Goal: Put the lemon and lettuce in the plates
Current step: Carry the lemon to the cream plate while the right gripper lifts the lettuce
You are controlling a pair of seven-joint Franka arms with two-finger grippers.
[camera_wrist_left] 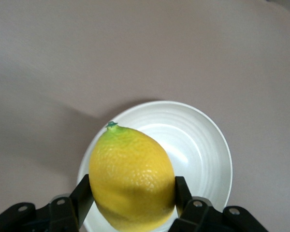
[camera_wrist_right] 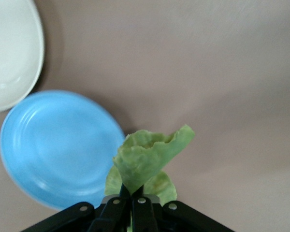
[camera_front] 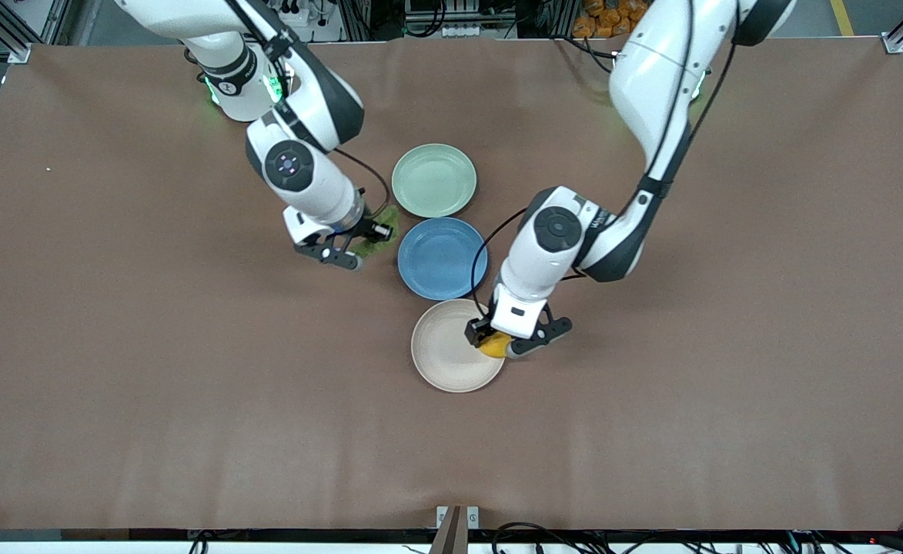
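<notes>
Nearest the front camera, the left gripper [camera_front: 497, 344] hangs over the rim of the beige plate [camera_front: 447, 358], on the side toward the left arm's end of the table, with its fingers [camera_wrist_left: 82, 198] clamped on either side of the lemon [camera_front: 494, 345]. From the left wrist view the lemon [camera_wrist_left: 133, 178] fills the span between the two black fingers, its small green tip pointing away from the gripper, and the beige plate [camera_wrist_left: 208, 145] lies directly beneath it, partly covered by the fruit.

Next out from that gripper sits the blue plate [camera_front: 442, 258], just beside the beige plate and farther from the front camera.

Over the bare table [camera_front: 151, 346] beside the blue plate, toward the right arm's end, the right gripper [camera_front: 359, 250] holds the lettuce [camera_front: 380, 235]. Its fingers are pinched almost together on the stem end, and the crinkled green leaf [camera_wrist_right: 147, 162] curls outward from them. In the right wrist view the blue plate [camera_wrist_right: 58, 145] lies just beside the leaf, below it.

Farthest from the camera, the mint green plate [camera_front: 433, 180] rests just beside the blue plate; no part of it shows in the right wrist view.
</notes>
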